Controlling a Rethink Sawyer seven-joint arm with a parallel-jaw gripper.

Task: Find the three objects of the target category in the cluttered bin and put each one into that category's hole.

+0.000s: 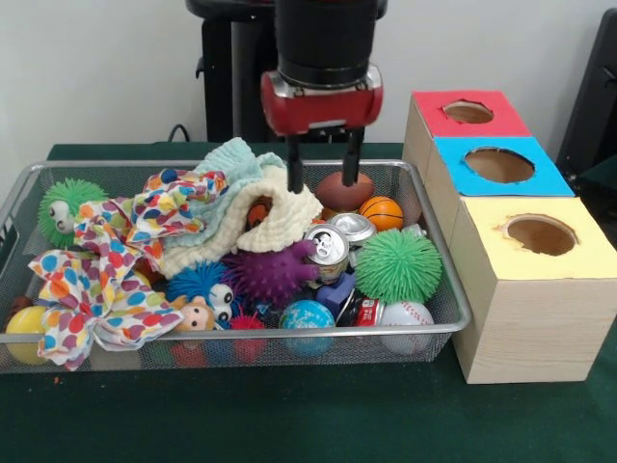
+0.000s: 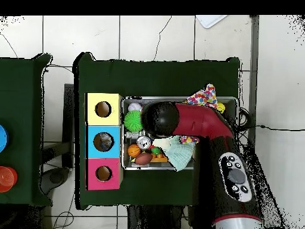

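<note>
The wire mesh bin (image 1: 231, 340) is heaped with toys, cloths and cans; it also shows in the overhead view (image 2: 123, 135). No plastic bags show in either view; they are hidden or out of view. My gripper (image 1: 324, 178) hangs open and empty over the bin's middle. In the front view the finger on the left shows at the edge of a cream knitted cloth (image 1: 275, 220), the one on the right just above a brown toy football (image 1: 343, 193). In the overhead view the arm (image 2: 196, 122) covers the gripper. The red-topped hole (image 1: 469, 112) is the farthest one from the camera on the wooden box; it also shows in the overhead view (image 2: 103, 173).
The blue-topped hole (image 1: 498, 165) and yellow-topped hole (image 1: 541, 234) sit right of the bin. In the bin lie two drink cans (image 1: 329, 246), a green spiky ball (image 1: 397, 265), a purple spiky ball (image 1: 271, 273), a polka-dot cloth (image 1: 96, 280) and a small basketball (image 1: 383, 213).
</note>
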